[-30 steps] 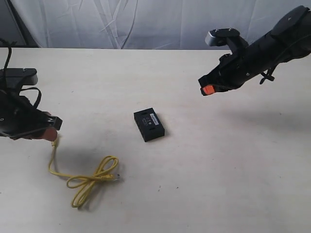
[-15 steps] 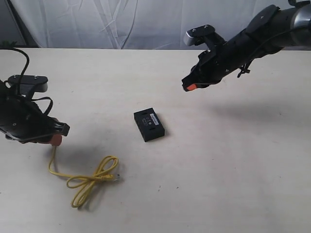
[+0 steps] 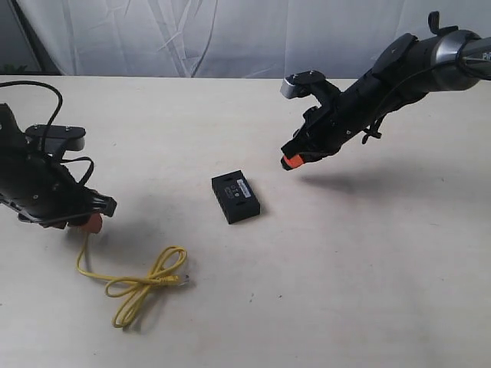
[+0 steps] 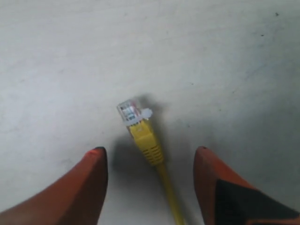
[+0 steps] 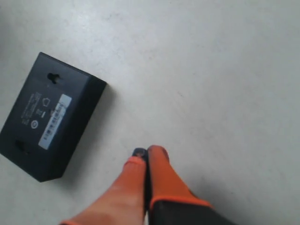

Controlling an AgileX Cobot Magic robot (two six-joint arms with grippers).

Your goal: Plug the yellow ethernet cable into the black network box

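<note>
The left jaws are hovering spread wide, straddling the clear plug (image 4: 132,112) of the yellow cable (image 3: 146,281), which is lying looped on the bench (image 3: 345,253); they are seemingly lining up a pinch. The right jaws are hanging pressed together and empty near the black box (image 3: 235,196) at mid-bench. A white sheet (image 3: 230,38) is hanging behind the pale surface.

No text legible anywhere. On black network box (image 5: 49,115): white label (image 5: 54,123) on top face, long and narrow, dark barcode-like bars along it, characters too small to make out. Beside label, faint pale markings (image 5: 37,110): line of tiny print, small house-shaped outline, small ringed symbol near one end; none readable. Exterior view: same label (image 3: 241,187) shows only as pale sliver on box top, faint marks beside it, unreadable.
</note>
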